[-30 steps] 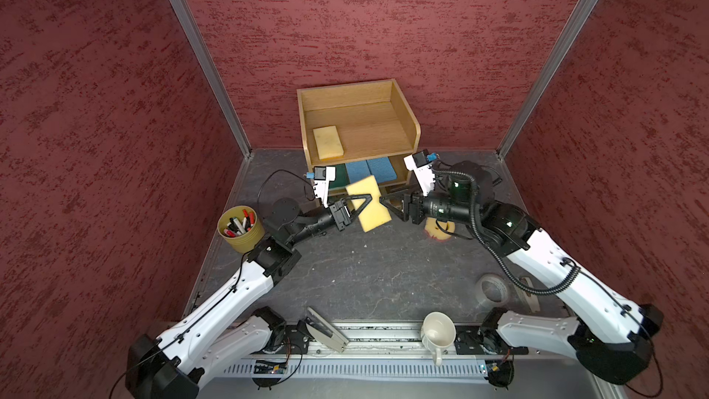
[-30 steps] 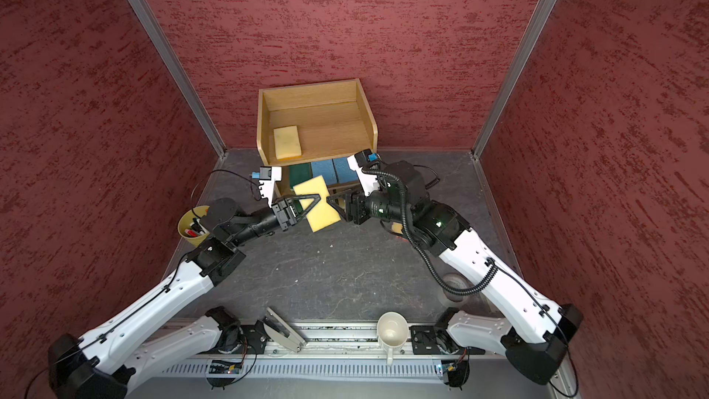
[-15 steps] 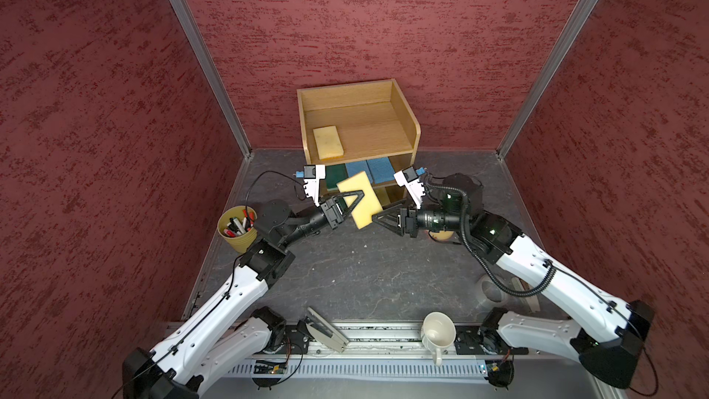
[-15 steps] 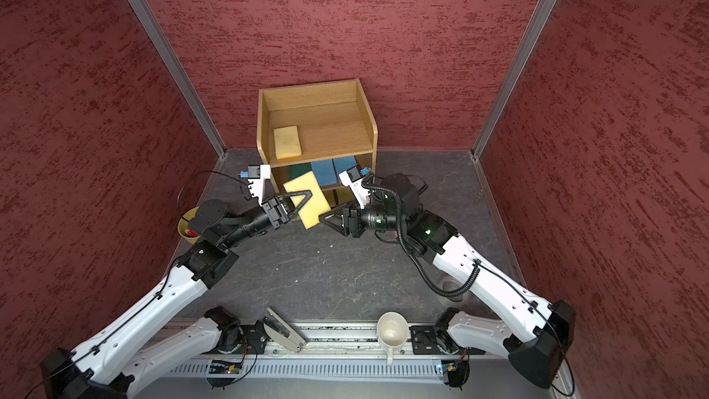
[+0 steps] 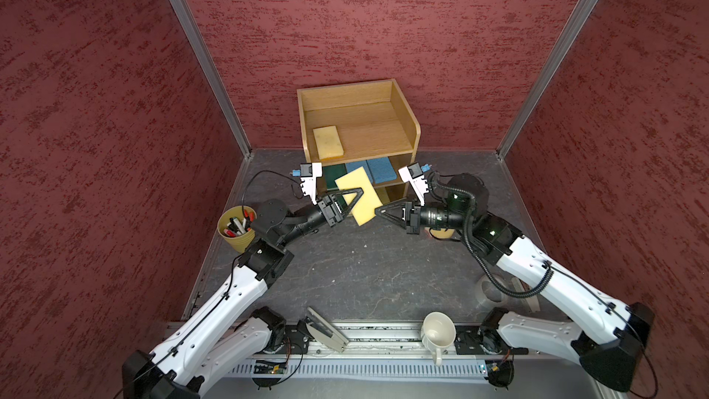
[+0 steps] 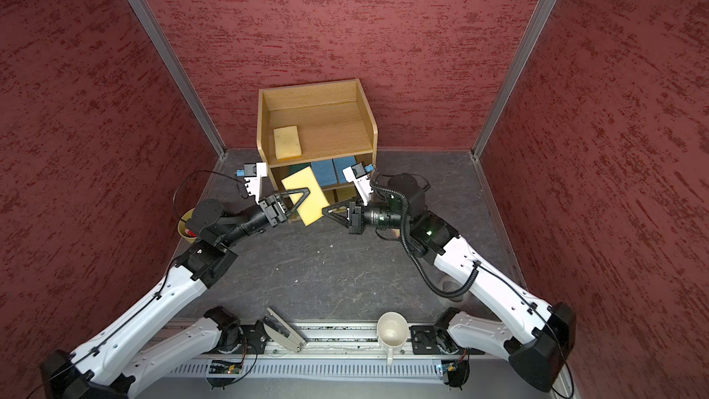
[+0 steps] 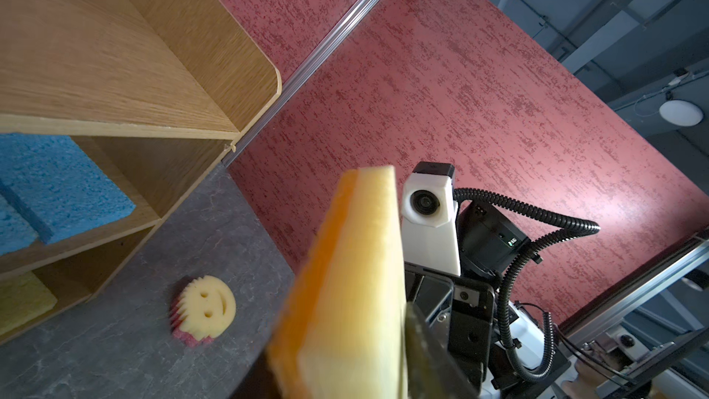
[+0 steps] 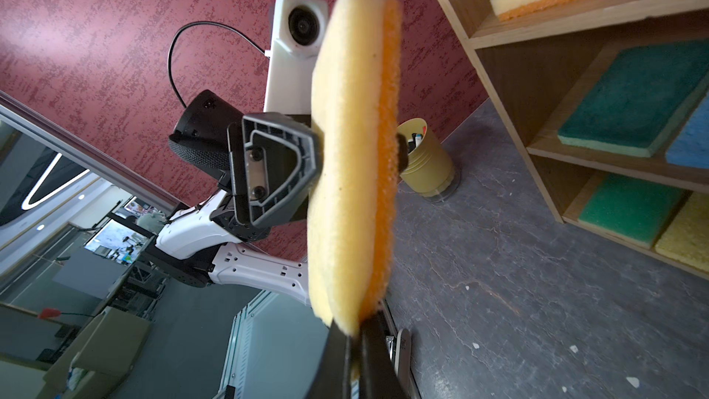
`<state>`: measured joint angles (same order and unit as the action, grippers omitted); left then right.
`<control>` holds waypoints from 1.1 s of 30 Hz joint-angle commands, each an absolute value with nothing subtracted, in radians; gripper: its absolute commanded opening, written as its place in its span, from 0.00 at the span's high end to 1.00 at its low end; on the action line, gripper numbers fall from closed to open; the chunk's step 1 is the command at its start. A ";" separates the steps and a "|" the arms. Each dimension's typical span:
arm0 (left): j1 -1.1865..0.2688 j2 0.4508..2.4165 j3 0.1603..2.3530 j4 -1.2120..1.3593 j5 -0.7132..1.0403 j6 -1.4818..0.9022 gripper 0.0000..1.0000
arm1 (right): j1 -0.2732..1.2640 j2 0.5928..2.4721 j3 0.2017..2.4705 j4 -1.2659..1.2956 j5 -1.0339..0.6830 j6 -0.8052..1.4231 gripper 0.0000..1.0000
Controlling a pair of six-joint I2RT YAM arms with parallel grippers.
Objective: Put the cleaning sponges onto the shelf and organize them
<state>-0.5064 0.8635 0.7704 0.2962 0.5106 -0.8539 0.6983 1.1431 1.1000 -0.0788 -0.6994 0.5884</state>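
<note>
Whereas the left gripper [image 5: 355, 199] had been clamping the pale tan sponge [image 5: 367, 204] a second earlier, it now sat with jaws spread either side of it. The right gripper [image 5: 380, 211] had pinched shut on the sponge's corner instead. Sponge hung just in front of the shelf [image 5: 412, 136], up off the dark grey table [image 5: 364, 270], red walls [image 5: 383, 13] all round.

White left arm [image 5: 230, 293] and right arm [image 5: 556, 285] converge; left tool [image 5: 358, 193], jaws parted, straddles pale yellow rectangular foam sponge [image 5: 366, 207]; right tool [image 5: 378, 211] pinches its corner.
</note>
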 commanded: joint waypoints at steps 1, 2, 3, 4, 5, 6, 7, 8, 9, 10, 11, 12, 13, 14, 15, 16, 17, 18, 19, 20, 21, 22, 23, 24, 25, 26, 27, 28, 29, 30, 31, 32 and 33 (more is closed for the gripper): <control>-0.480 0.799 0.789 0.244 0.477 -0.806 0.25 | 0.670 1.169 1.161 -0.020 -0.711 0.613 1.00; -0.472 0.768 0.800 0.193 0.444 -0.779 0.19 | 0.659 1.184 1.188 -0.031 -0.707 0.615 1.00; -0.471 0.738 0.810 0.142 0.405 -0.744 0.17 | 0.652 1.199 1.212 -0.042 -0.704 0.615 1.00; -0.471 0.699 0.820 0.081 0.348 -0.703 0.15 | 0.642 1.220 1.245 -0.053 -0.697 0.615 1.00; -0.472 0.657 0.824 0.032 0.289 -0.668 0.14 | 0.633 1.243 1.279 -0.069 -0.688 0.613 1.00; -0.472 0.624 0.823 -0.005 0.238 -0.645 0.14 | 0.624 1.266 1.312 -0.089 -0.675 0.610 1.00; -0.472 0.582 0.821 -0.040 0.185 -0.622 0.13 | 0.616 1.295 1.353 -0.116 -0.652 0.600 1.00; -0.472 0.548 0.818 -0.074 0.140 -0.606 0.13 | 0.610 1.325 1.397 -0.152 -0.616 0.588 1.00; -0.472 0.522 0.814 -0.102 0.109 -0.591 0.13 | 0.602 1.355 1.437 -0.189 -0.578 0.578 1.00; -0.472 0.497 0.810 -0.135 0.078 -0.580 0.13 | 0.593 1.389 1.479 -0.219 -0.544 0.573 1.00; -0.472 0.478 0.808 -0.167 0.052 -0.574 0.13 | 0.582 1.421 1.512 -0.236 -0.526 0.575 1.00; -0.472 0.464 0.806 -0.193 0.032 -0.572 0.13 | 0.572 1.446 1.536 -0.244 -0.514 0.581 1.00; -0.471 0.453 0.803 -0.225 0.010 -0.574 0.13 | 0.559 1.491 1.567 -0.255 -0.503 0.591 1.00; -0.471 0.444 0.800 -0.256 -0.006 -0.572 0.13 | 0.548 1.524 1.595 -0.265 -0.504 0.604 1.00; -0.470 0.440 0.798 -0.277 -0.015 -0.571 0.13 | 0.538 1.551 1.616 -0.266 -0.513 0.614 1.00; -0.471 0.435 0.794 -0.297 -0.023 -0.571 0.12 | 0.529 1.579 1.638 -0.263 -0.525 0.627 1.00; -0.470 0.431 0.787 -0.308 -0.026 -0.571 0.12 | 0.523 1.602 1.653 -0.255 -0.537 0.638 1.00; -0.469 0.429 0.779 -0.310 -0.027 -0.573 0.11 | 0.518 1.622 1.666 -0.247 -0.547 0.645 1.00; -0.469 0.425 0.771 -0.309 -0.030 -0.577 0.11 | 0.513 1.643 1.681 -0.241 -0.560 0.652 1.00; -0.468 0.424 0.763 -0.303 -0.031 -0.578 0.11 | 0.508 1.664 1.697 -0.239 -0.572 0.657 1.00; -0.467 0.424 0.757 -0.299 -0.031 -0.581 0.11 | 0.505 1.680 1.710 -0.240 -0.581 0.661 1.00; -0.467 0.427 0.755 -0.295 -0.033 -0.581 0.11 | 0.503 1.696 1.725 -0.243 -0.589 0.666 1.00; -0.466 0.432 0.753 -0.291 -0.033 -0.582 0.11 | 0.501 1.710 1.735 -0.244 -0.596 0.671 1.00; -0.465 0.438 0.752 -0.288 -0.032 -0.581 0.11 | 0.499 1.722 1.746 -0.244 -0.601 0.676 1.00; -0.465 0.444 0.754 -0.285 -0.028 -0.579 0.11 | 0.495 1.732 1.752 -0.241 -0.601 0.681 1.00; -0.465 0.452 0.755 -0.284 -0.024 -0.578 0.11 | 0.494 1.740 1.756 -0.240 -0.600 0.686 1.00; -0.462 0.457 0.755 -0.282 -0.019 -0.579 0.10 | 0.490 1.748 1.757 -0.235 -0.602 0.696 1.00; -0.462 0.462 0.755 -0.279 -0.016 -0.581 0.11 | 0.488 1.751 1.757 -0.228 -0.604 0.704 1.00; -0.462 0.467 0.753 -0.276 -0.012 -0.583 0.11 | 0.486 1.755 1.758 -0.222 -0.606 0.712 1.00; -0.462 0.469 0.749 -0.273 -0.011 -0.585 0.10 | 0.485 1.760 1.758 -0.215 -0.612 0.720 1.00; -0.461 0.472 0.748 -0.272 -0.010 -0.588 0.10 | 0.486 1.765 1.757 -0.210 -0.618 0.726 1.00; -0.462 0.472 0.747 -0.271 -0.012 -0.589 0.10 | 0.485 1.767 1.757 -0.206 -0.625 0.732 1.00; -0.461 0.472 0.743 -0.270 -0.010 -0.592 0.10 | 0.485 1.772 1.757 -0.200 -0.631 0.740 0.97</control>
<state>-0.4675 0.4717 0.7563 -0.2783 -0.0090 -0.5953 0.4915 1.7554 1.7264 -0.2337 -0.5995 0.7044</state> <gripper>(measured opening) 0.899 0.051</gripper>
